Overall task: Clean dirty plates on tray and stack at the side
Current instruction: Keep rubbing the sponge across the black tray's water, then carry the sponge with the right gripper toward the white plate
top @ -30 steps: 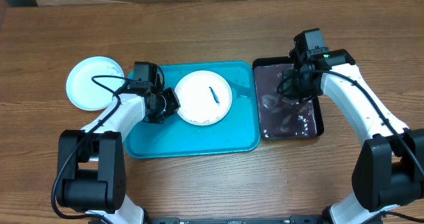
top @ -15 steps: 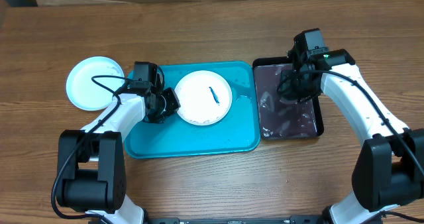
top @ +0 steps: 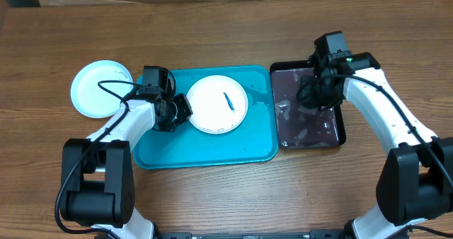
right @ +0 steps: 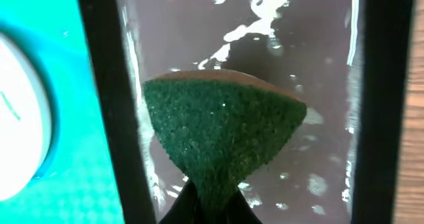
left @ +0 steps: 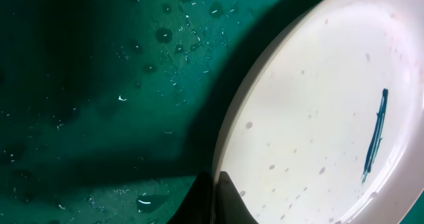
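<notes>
A white plate [top: 217,104] with a dark teal smear lies on the turquoise tray [top: 212,150]. My left gripper [top: 177,111] is shut on the plate's left rim; the left wrist view shows the plate [left: 318,118], its smear and the wet tray [left: 99,85], with the gripper [left: 215,201] pinching the rim. My right gripper [top: 316,90] is shut on a green sponge [right: 222,128], held over the wet black tray [top: 338,136]. The right wrist view shows the gripper [right: 212,207] pinching the sponge. A clean-looking light plate [top: 99,89] rests on the table at the left. No other plate shows.
The black tray [right: 106,105] sits right beside the turquoise tray [right: 73,164], its floor covered in water and foam. The wooden table [top: 226,34] extends behind and in front of both trays.
The water glints in the black tray shift around the right gripper, which moves only slightly. The left gripper and the white plate have not moved.
</notes>
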### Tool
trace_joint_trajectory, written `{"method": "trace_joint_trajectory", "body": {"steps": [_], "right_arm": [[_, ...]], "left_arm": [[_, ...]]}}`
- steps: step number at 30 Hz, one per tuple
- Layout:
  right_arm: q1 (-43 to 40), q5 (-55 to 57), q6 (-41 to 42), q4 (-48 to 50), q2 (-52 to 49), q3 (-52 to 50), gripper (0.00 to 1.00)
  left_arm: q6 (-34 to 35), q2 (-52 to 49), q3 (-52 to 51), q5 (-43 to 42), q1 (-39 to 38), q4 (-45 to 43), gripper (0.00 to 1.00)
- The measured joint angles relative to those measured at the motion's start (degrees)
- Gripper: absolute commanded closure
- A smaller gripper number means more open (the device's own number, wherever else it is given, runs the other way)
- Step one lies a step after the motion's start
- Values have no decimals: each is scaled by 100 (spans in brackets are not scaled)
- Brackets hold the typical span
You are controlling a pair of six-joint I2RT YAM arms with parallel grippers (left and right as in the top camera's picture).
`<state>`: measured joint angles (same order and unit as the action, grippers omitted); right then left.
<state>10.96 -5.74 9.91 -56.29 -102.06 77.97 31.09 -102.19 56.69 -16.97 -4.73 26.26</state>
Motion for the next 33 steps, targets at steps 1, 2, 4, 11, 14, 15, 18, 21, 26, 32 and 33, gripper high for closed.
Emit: {"method": "trace_joint_trajectory", "body": {"steps": [1, 2, 4, 11, 14, 15, 18, 21, 26, 32, 33], "right_arm": [[0, -15, -59, -44, 0, 0, 96], [0, 0, -74, -103, 0, 0, 96], [0, 125, 111, -151, 0, 0, 96], [-9, 195, 308, -142, 0, 0, 96], [-2, 105, 358, -9, 0, -4, 96], [4, 98, 354, -15, 0, -4, 96], [31, 101, 354, -13, 0, -9, 96], [39, 98, 352, 11, 0, -9, 96], [39, 101, 297, 2, 0, -9, 96], [39, 101, 269, -352, 0, 271, 96], [39, 101, 271, -396, 0, 389, 96]], "left_arm": [[0, 0, -2, 0, 0, 0, 95], [0, 0, -2, 0, 0, 0, 96], [0, 0, -2, 0, 0, 0, 96], [2, 0, -2, 0, 0, 0, 96], [0, 0, 0, 0, 0, 0, 96], [0, 0, -2, 0, 0, 0, 96], [0, 0, 0, 0, 0, 0, 96], [0, 0, -2, 0, 0, 0, 96], [0, 0, -2, 0, 0, 0, 96], [0, 0, -2, 0, 0, 2, 96], [0, 0, 0, 0, 0, 0, 96]]}}
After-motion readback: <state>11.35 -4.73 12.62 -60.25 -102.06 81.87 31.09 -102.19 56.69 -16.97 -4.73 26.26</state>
